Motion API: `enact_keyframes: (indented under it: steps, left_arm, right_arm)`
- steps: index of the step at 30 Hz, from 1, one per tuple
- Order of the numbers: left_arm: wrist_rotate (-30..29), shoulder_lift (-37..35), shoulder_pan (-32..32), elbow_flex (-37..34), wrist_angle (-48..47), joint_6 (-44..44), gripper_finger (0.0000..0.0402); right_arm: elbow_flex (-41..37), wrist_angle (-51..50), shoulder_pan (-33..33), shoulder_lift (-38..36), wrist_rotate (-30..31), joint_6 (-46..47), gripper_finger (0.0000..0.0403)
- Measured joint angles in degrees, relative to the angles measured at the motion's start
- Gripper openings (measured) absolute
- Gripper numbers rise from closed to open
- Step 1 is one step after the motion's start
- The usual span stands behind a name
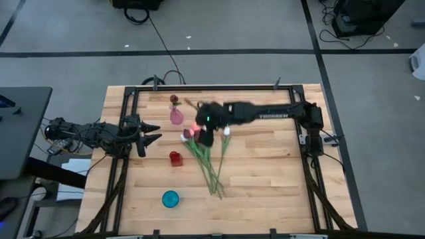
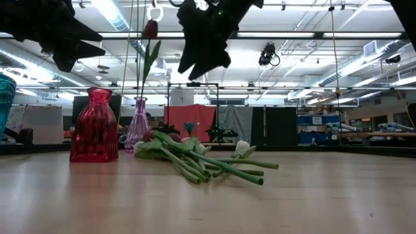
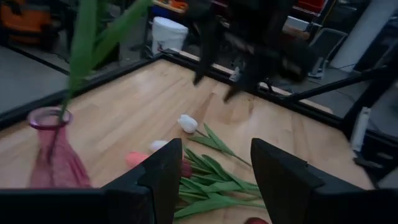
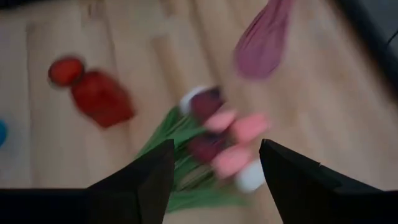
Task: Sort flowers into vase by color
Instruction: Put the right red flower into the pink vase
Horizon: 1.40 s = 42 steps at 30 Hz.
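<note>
Flowers (image 4: 217,134) heaped on the table (image 4: 112,37)
Two dark fingers (image 4: 134,180) spread wide above pink, maroon and white heads; red vase (image 4: 99,93) beside them; pink vase (image 4: 261,40) farther off.

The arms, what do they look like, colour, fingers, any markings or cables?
Both arms are black. The right arm carries pale lettering along its long link and a small green light near its wrist. The left arm trails dark cables at its base. Each ends in two broad, flat black fingers.
</note>
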Motion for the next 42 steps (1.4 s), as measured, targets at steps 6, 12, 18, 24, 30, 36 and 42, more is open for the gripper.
enact_keyframes:
  steps: [6,12,18,24,30,36,42]
  left_arm:
    - [3.4,0.0,0.0,0.0,0.0,-2.1,0.0197]
    - [4.2,0.1,0.0,-0.1,0.1,-3.6,0.0197]
    - [5.2,1.6,-0.1,-3.4,2.7,-6.3,0.0197]
    - [8.7,3.6,-0.1,-7.8,11.3,-6.7,0.0197]
    - [9.5,5.7,-0.1,-8.0,12.2,-6.4,0.0197]
    - [9.9,5.6,-0.1,-8.0,12.2,-6.3,0.0197]
    - [9.9,5.6,-0.1,-8.0,11.5,-6.1,0.0197]
  right_arm:
    - [-7.4,3.2,5.5,0.0,0.2,10.8,0.0217]
    - [-11.4,6.7,9.5,2.3,0.9,16.6,0.0189]
    - [-10.3,7.5,13.0,5.7,3.5,19.3,0.017]
    - [-9.7,6.0,14.1,6.6,5.9,24.0,0.0168]
    - [-9.9,7.1,14.7,7.2,8.1,22.2,0.0168]
    - [-10.1,8.1,14.4,9.6,6.2,22.0,0.0167]
    - [-10.1,7.8,14.2,10.4,6.4,21.9,0.0167]
